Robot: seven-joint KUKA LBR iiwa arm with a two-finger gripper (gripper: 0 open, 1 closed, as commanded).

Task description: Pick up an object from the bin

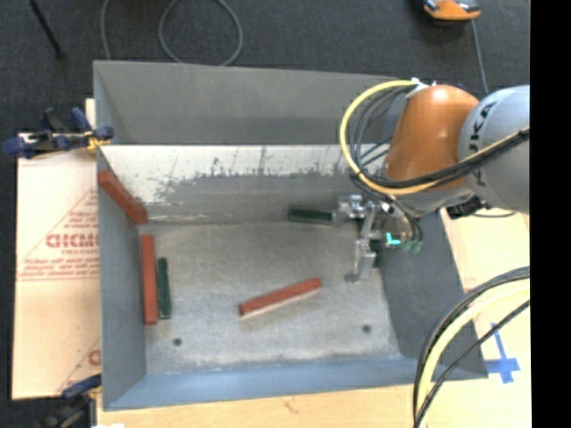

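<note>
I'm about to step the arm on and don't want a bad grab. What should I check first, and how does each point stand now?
1. Is the gripper inside the bin? Ok: it is over the right part of the floor.
2. Is the red-brown stick free? Ok: it lies alone mid-floor with nothing on it.
3. Is the gripper centred over that stick? Not ok: it stands off the stick's right end.
4. Is the gripper clear of the dark green bar by the back wall? Cannot tell: they are close.
5. Are the red stick and green stick out of the way? Ok: both lie along the left wall.
</note>
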